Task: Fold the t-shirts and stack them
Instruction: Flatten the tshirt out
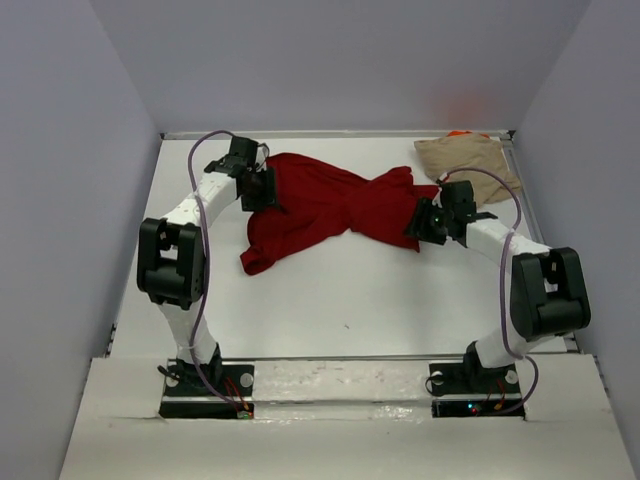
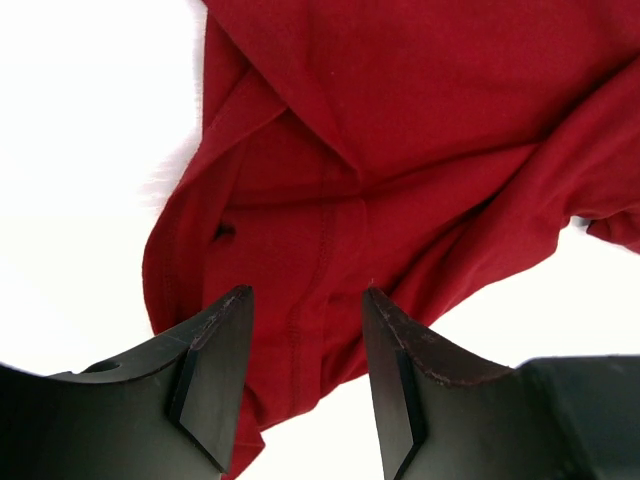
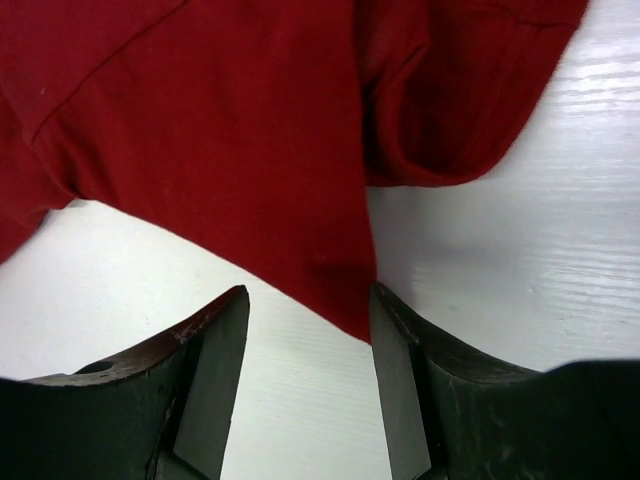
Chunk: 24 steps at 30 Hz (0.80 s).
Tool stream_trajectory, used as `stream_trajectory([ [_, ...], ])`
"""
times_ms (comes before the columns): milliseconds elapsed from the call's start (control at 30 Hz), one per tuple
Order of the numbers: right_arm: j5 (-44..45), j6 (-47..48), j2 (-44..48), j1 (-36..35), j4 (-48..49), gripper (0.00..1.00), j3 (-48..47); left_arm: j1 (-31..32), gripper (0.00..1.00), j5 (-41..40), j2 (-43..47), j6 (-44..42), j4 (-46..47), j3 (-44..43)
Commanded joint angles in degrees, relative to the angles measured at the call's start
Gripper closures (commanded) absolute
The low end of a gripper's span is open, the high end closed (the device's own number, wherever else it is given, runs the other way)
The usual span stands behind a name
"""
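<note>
Table (image 1: 340, 310), white, bears your dark red t-shirt (image 1: 320, 205), crumpled, strung from ten o'clock to two o'clock. Tan t-shirt (image 1: 465, 160) lies bunched at one o'clock, out of the way. Your left gripper (image 1: 262, 188) and right gripper (image 1: 420, 222) straddle opposite edges, jaws partly open, gripping nothing, seemingly poised to pinch and spread it. Orange sliver (image 1: 460, 133) peeks behind tan.

White table (image 1: 340, 310), dark red t-shirt (image 1: 320, 205) lying crumpled and stretched across its far middle, tan t-shirt (image 1: 465, 160) bunched in the far right corner, sliver of orange fabric (image 1: 460, 133) at the far edge just behind the tan one.
</note>
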State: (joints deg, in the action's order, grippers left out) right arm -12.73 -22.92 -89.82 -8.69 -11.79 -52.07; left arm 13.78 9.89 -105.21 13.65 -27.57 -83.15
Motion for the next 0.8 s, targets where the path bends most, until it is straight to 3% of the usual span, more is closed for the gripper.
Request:
stream_trajectory([
  [0, -1.0, 0.6, 1.7, 1.7, 3.2, 0.43, 0.6, -0.3, 0.43, 3.8, 1.9, -0.3, 1.0, 1.2],
  [533, -3.4, -1.1, 1.9, 2.3, 4.7, 0.45, 3.2, 0.0, 0.43, 4.0, 0.4, -0.3, 0.5, 0.3],
  [767, -4.7, -0.9, 0.4, 2.3, 5.2, 0.46, 2.7, 3.0, 0.43, -2.9, 1.9, -0.5, -1.2, 1.8],
])
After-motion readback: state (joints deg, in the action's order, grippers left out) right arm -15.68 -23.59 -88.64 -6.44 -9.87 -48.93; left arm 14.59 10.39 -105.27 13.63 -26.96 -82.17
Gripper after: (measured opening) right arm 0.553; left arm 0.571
